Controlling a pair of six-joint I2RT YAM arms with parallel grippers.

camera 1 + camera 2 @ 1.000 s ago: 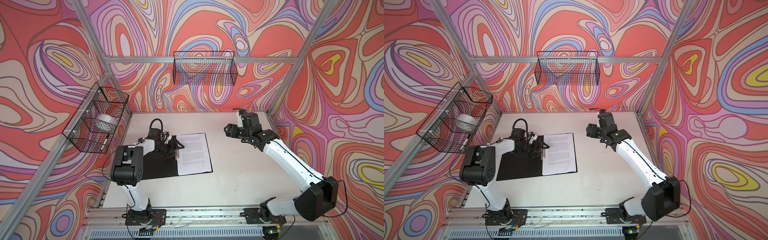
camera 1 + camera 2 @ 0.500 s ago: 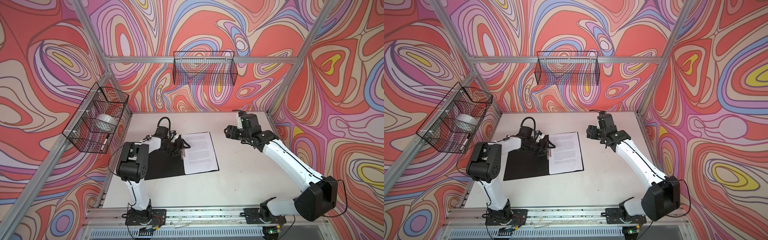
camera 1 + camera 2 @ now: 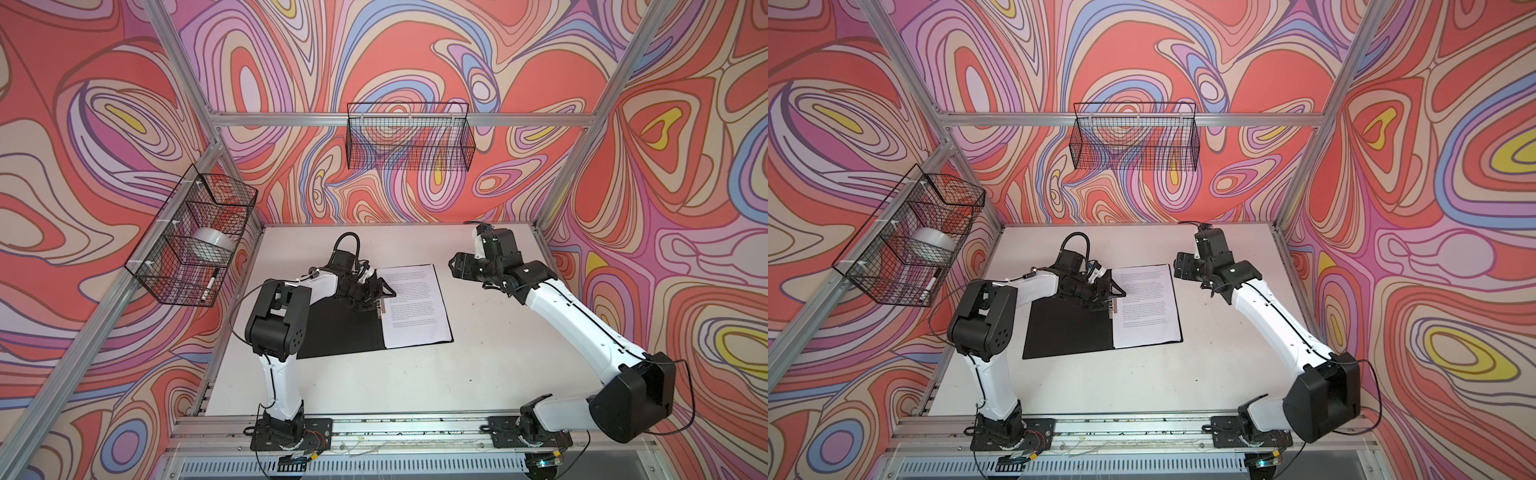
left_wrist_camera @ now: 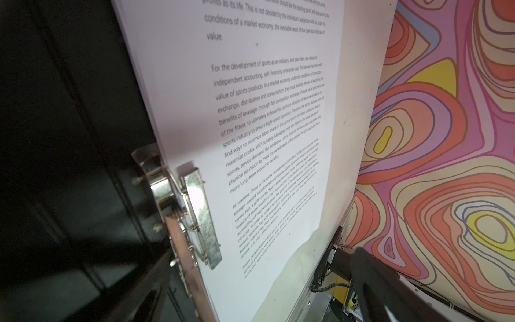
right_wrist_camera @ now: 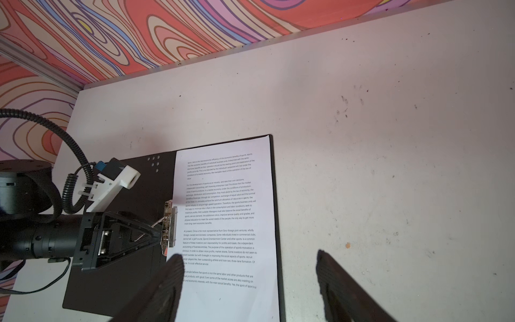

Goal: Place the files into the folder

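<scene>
Left end effector: spread apart, empty, at the clip.
Right end effector: spread apart, empty.
Files: inside the laid-open folder, about mid-desk, left to right.
Danger: bumping the clip may shove the folder; pages slip.

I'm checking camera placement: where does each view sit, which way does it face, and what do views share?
Top views: high at the front, looking down at table, folder and both arms.
Left wrist: low beside the spine clip, facing along the files; own finger blurred.
Right wrist: above, facing down at files and left gripper; own open fingers show.
Shared: files and clip in all.
</scene>
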